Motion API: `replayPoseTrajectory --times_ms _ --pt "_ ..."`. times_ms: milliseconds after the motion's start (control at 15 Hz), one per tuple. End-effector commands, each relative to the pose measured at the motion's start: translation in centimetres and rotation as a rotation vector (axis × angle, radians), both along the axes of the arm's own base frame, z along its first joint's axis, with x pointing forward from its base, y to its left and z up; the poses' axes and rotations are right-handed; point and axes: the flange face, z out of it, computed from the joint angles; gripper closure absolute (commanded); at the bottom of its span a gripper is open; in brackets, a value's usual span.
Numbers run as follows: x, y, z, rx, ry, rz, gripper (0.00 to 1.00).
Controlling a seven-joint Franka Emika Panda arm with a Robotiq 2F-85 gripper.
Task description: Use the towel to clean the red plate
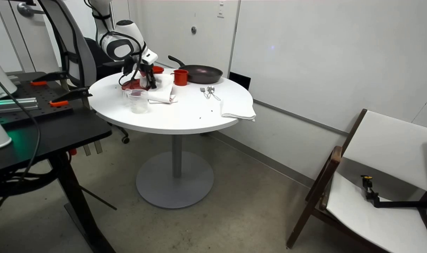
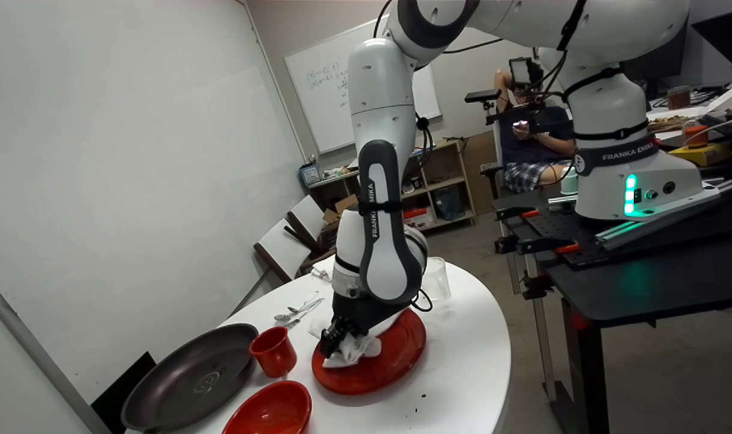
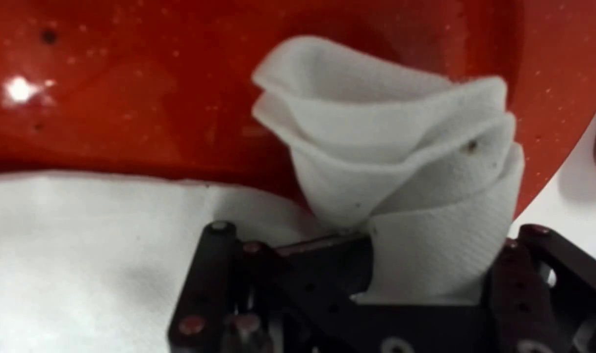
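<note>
- Claw (image 3: 374,236), nearest in the wrist view: clenched on the towel (image 3: 401,122), whose bunched folds stand out past the grip.
- Towel position: over the plate (image 2: 399,355), at the side toward the cup (image 2: 274,352); its lower edge appears to touch the red face.
- Governing relation: most of the bare red face lies from the claw toward the robot base (image 2: 655,172). Plate is round, so no long axis; the towel's loose end reaches inward from the grip. One arm (image 2: 382,90) only, so no choice of reach.
- Finding: dark specks (image 3: 49,36) show on the plate. Step judged to be wiping, not finished.
- Edges: a larger cloth (image 3: 82,245) borders the plate and seems to overlap its rim; a stroke straying that way could drag it.
- Obstacles: cup and bowl (image 2: 269,410) stand near the plate but apart, on the side away from the base. A clear cup (image 1: 138,102) stands near the plate's rim as well; whether it touches, cannot tell.
- Room: bench (image 2: 462,361) continues past the rim toward the base, so a stroke that way is judged the safest. Light pressure advised, lest the plate slide.
</note>
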Motion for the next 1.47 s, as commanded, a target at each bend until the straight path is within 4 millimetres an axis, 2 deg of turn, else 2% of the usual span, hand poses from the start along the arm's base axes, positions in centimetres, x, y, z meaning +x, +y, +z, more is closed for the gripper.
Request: replayPoseTrajectory --times_ms 0,267,800,1067,1400 --pt "-0.5 -1.4 -0.2 -0.091 0.007 0.010 0.99" --pt "-1.4 -2.7 -1.0 -0.157 0.149 0.024 0.99" --pt "-1.5 -2.1 0.0 -0.234 0.424 0.149 1.00" --pt "-1.6 -1.3 0.8 -0.199 0.596 0.263 0.98" --pt "-1.7 -1.0 1.3 -0.109 0.728 0.304 0.98"
